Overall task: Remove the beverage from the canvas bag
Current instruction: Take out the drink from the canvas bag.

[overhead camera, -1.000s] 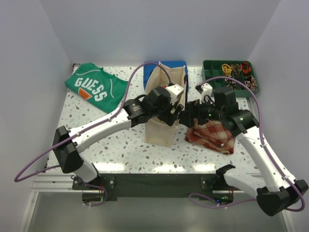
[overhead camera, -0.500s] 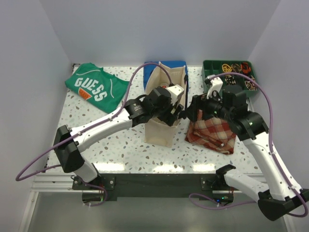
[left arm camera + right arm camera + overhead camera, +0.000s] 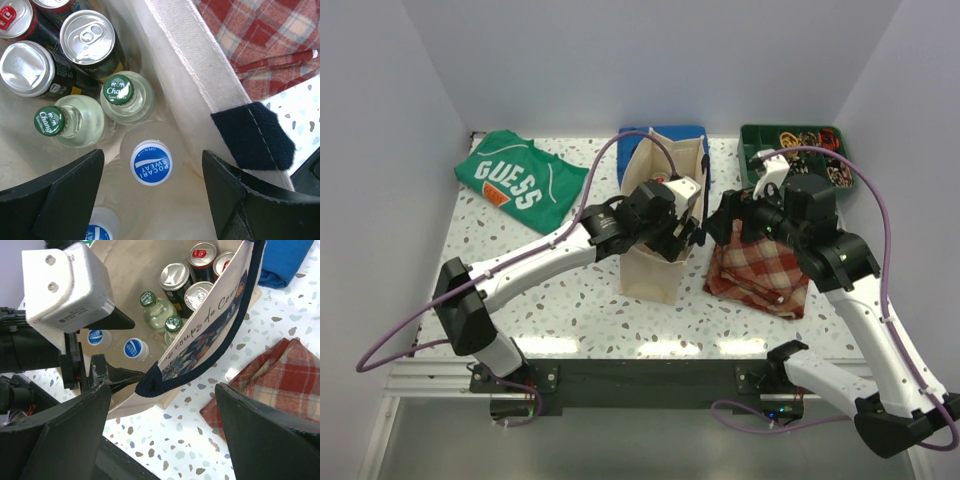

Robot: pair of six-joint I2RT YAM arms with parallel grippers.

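The green shirt [image 3: 510, 180] carries "GUESS" in white capitals. In the left wrist view, a blue cap [image 3: 151, 162] on a bottle reads "POCARI SWEAT", with a small "OPEN" beside it. Two green caps [image 3: 118, 88] each read "Chang"; the finer print under the name is too small to read. Script along the bag [image 3: 210, 310] reads "coups de Co…", its ends hidden.
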